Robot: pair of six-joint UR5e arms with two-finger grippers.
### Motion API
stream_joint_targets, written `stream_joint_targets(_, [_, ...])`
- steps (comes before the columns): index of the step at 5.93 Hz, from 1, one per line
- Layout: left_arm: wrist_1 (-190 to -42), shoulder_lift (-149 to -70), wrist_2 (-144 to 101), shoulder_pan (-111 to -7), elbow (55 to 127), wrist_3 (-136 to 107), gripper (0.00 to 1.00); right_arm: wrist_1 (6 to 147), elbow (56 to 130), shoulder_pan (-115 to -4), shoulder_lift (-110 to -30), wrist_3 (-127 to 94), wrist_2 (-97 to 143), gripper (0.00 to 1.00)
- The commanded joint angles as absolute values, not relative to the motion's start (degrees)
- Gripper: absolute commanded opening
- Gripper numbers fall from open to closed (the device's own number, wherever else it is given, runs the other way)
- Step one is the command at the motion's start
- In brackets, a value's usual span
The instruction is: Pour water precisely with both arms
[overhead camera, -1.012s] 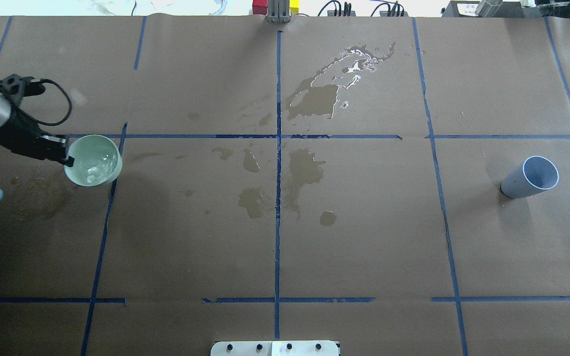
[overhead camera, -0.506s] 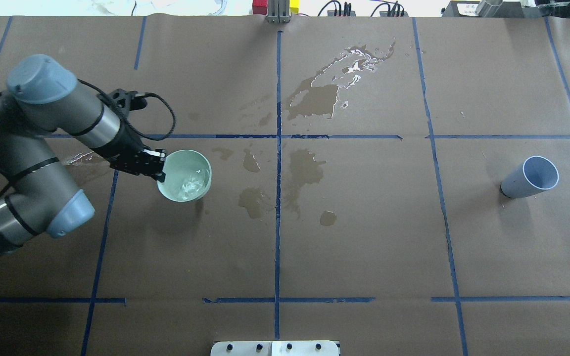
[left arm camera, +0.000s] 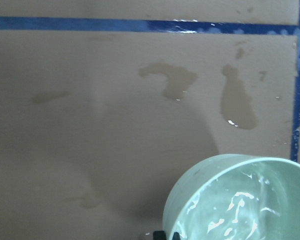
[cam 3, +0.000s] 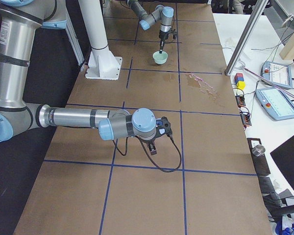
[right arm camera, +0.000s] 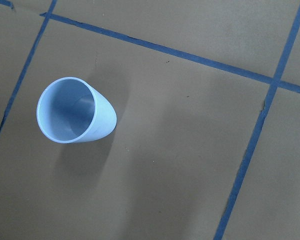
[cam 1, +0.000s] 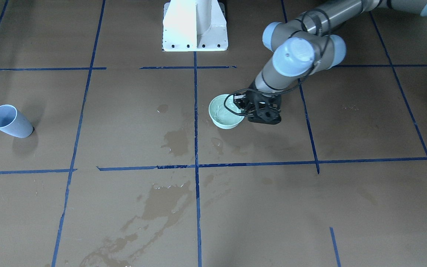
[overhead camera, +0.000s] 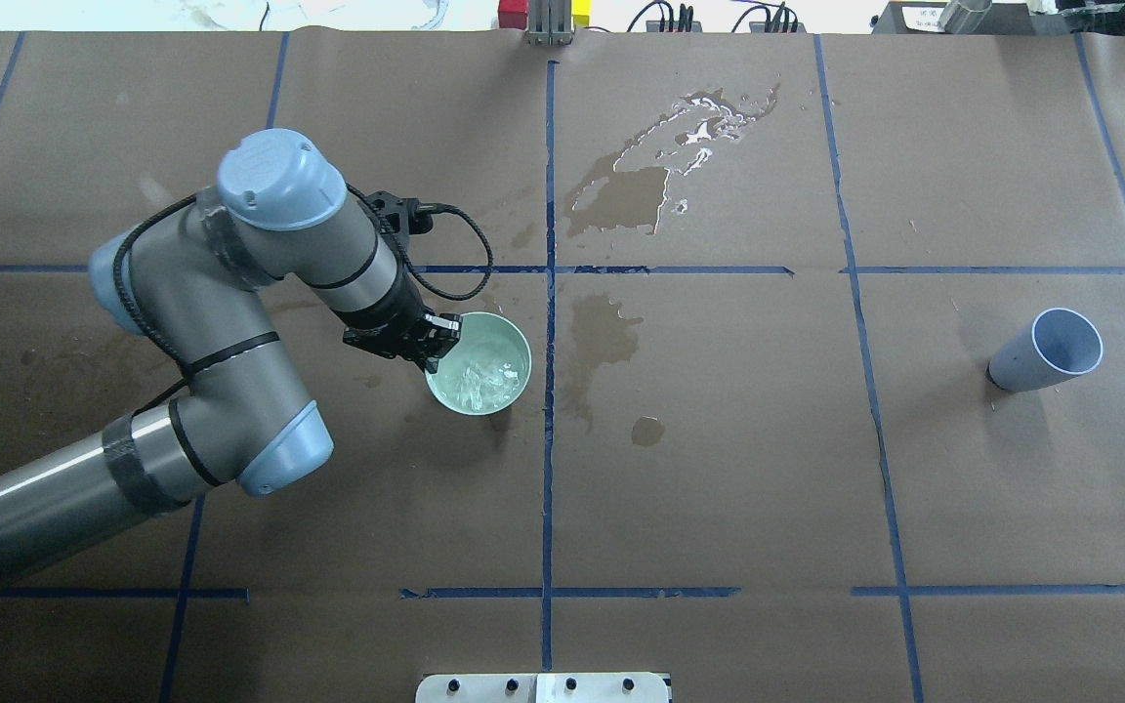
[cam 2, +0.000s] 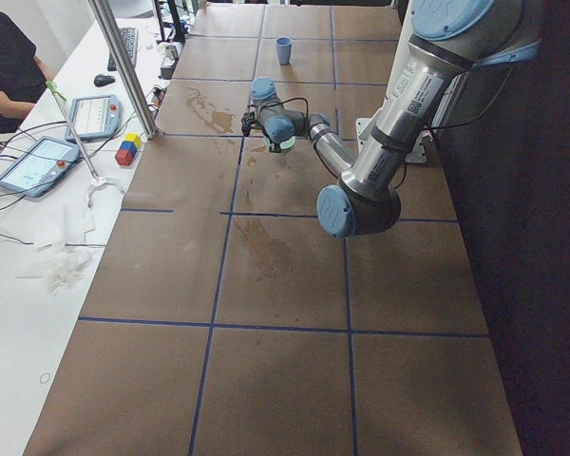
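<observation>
Carrying stage, no pour begun. My left gripper [overhead camera: 433,356] is pinched onto the near rim of the pale green bowl [overhead camera: 516,338], one finger inside the wall and one outside. The water [overhead camera: 479,379] is all in that bowl, glinting and rippled, so it is sloshing. The bowl sits just left of the centre tape line [overhead camera: 549,439]; I cannot tell whether it is lifted off the brown paper [overhead camera: 719,469].

The blue cup [overhead camera: 1031,363] stands well apart on the right side, upright and apparently empty. The right wrist camera looks down into it, so my right arm hovers near it. The right gripper [cam 3: 153,148] shows only in the right side view, and I cannot tell how its jaws stand.

Left to do, by my reckoning: grasp the cup, bring the two vessels together, tip the bowl and meter the flow.

Against the earlier frames: the bowl has travelled from the left tape line to mid-table within a second. The cup has not shifted. The wet stains [overhead camera: 621,200] look unchanged.
</observation>
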State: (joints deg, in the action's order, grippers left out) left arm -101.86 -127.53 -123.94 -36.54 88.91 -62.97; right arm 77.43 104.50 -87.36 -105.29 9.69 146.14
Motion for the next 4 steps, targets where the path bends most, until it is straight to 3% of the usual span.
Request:
stream_joint_targets(1, [-101.9, -134.3, -123.0, -35.9, 81.5, -63.1, 0.0, 77.4, 104.5, -87.4, -105.3, 9.7, 146.2, 1.0])
stream_joint_targets(4, [-102.4, -138.4, -122.8, -35.2, 76.3, -65.1, 0.0, 77.3, 104.7, -87.4, -105.3, 9.6, 146.2, 1.0])
